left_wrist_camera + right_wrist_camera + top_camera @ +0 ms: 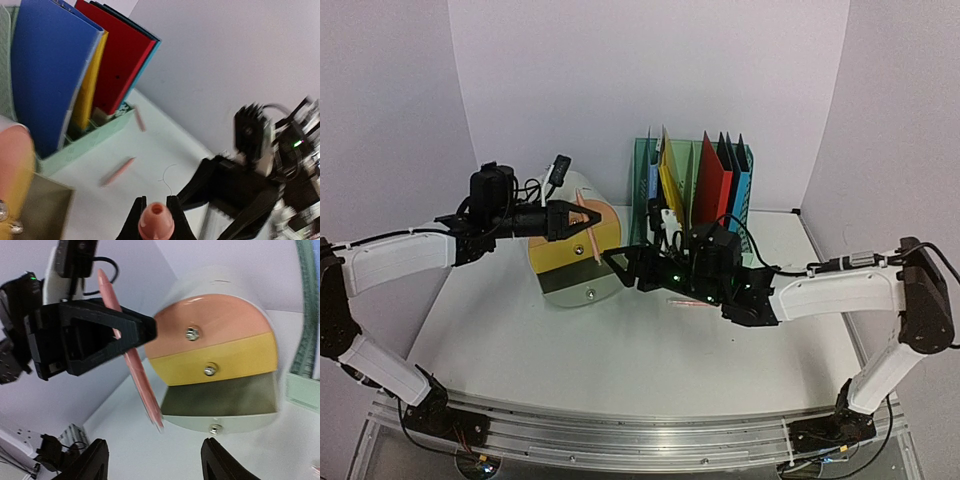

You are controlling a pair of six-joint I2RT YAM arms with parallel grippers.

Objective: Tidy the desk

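Left claw [582,220] was pinching a pink pen [588,230] at centre-left of the top view, with the pen tilted in front of the round drawer unit [575,270]. Right claw [617,263] was spread with nothing between its fingers, mid-frame just beside that unit. Desk surface [620,360] filled the lower half, with the rail [640,435] along the bottom edge. Loose pen [117,172] lay on the surface near the green file rack [642,160].

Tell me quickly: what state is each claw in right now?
Left claw: closed, holding a pink pen.
Right claw: open, holding nothing.
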